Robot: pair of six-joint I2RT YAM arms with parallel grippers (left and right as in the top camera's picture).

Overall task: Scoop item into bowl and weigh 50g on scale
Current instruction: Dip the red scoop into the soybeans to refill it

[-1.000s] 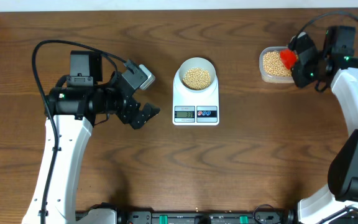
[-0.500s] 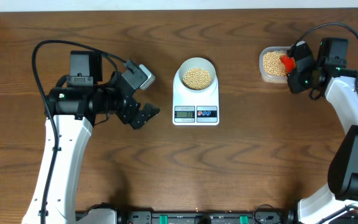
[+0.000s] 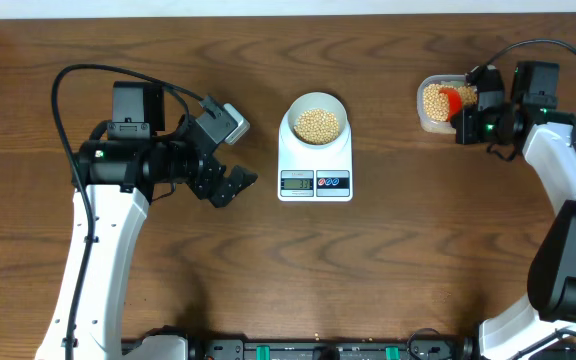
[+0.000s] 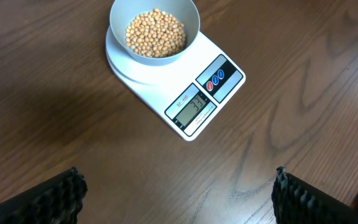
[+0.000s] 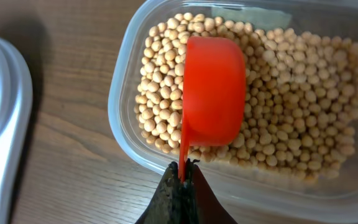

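since half a second ago the right end effector (image 5: 182,177) has moved a little toward the middle of the clear tub (image 5: 120,118). the red scoop (image 5: 213,93) it pinches by the handle still lies over the beans (image 5: 291,93) in the tub. its jaws are closed tight on that thin handle, and the cup is turned on its side. the left end effector (image 3: 233,185) has not changed place. it hangs left of the scale (image 4: 185,74) with jaws wide apart and nothing between them. the bowl (image 4: 118,25) stands on the scale as before, about half full of the same beans, and the display seems to read 33.

the tabletop (image 3: 418,250) is dark brown wood with strong grain. a pale strip (image 3: 268,8) runs behind its far edge, and i cannot tell if it is wall or floor. a black rail (image 3: 318,350) runs along the near edge.
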